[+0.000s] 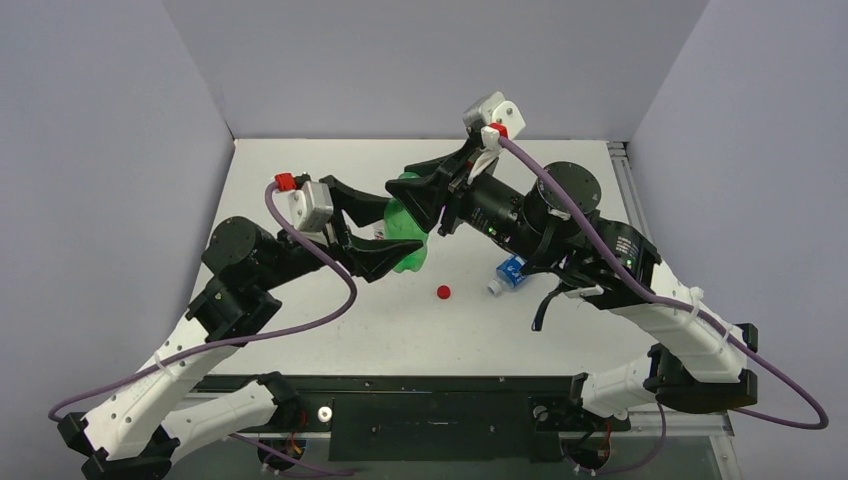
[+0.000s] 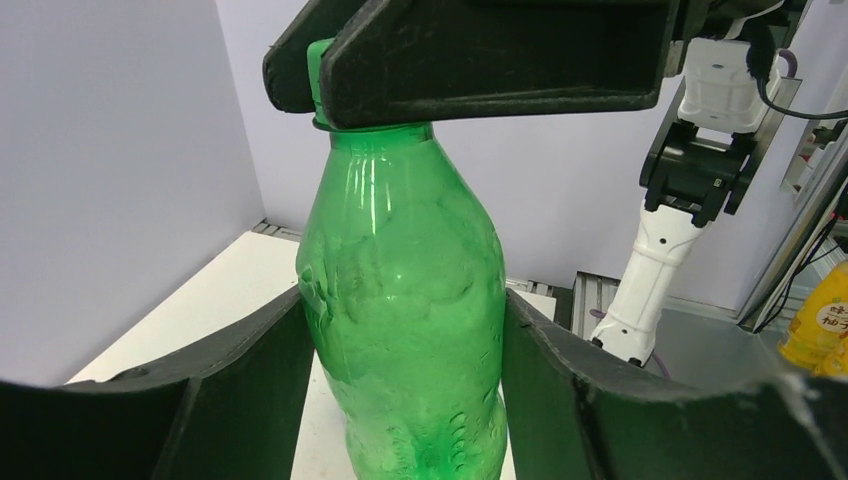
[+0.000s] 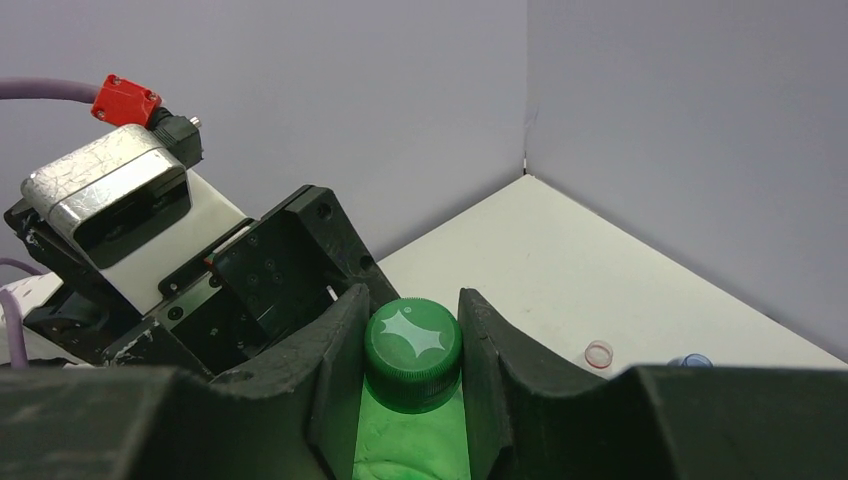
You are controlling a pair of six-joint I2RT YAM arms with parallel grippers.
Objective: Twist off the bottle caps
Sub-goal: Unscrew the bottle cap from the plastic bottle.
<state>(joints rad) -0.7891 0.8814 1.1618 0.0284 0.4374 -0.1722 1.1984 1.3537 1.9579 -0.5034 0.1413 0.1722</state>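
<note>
The all-green bottle [image 1: 408, 250] stands upright over the middle of the table. My left gripper [image 1: 385, 235] is part open around its body [image 2: 400, 300], with a finger at each side. The green cap [image 3: 412, 345] sits on the bottle's neck. My right gripper [image 3: 412, 340] comes from the right [image 1: 412, 192] and is shut on that cap, its fingers tight on both sides. A red cap [image 1: 443, 292] lies loose on the table in front of the bottle. The bottle with a blue label [image 1: 510, 272] lies on its side under my right arm, partly hidden.
The open mouth of a clear bottle shows over the table [image 1: 560, 330] beyond the right fingers. Grey walls close the back and both sides. A metal rail [image 1: 620, 160] runs along the table's right edge.
</note>
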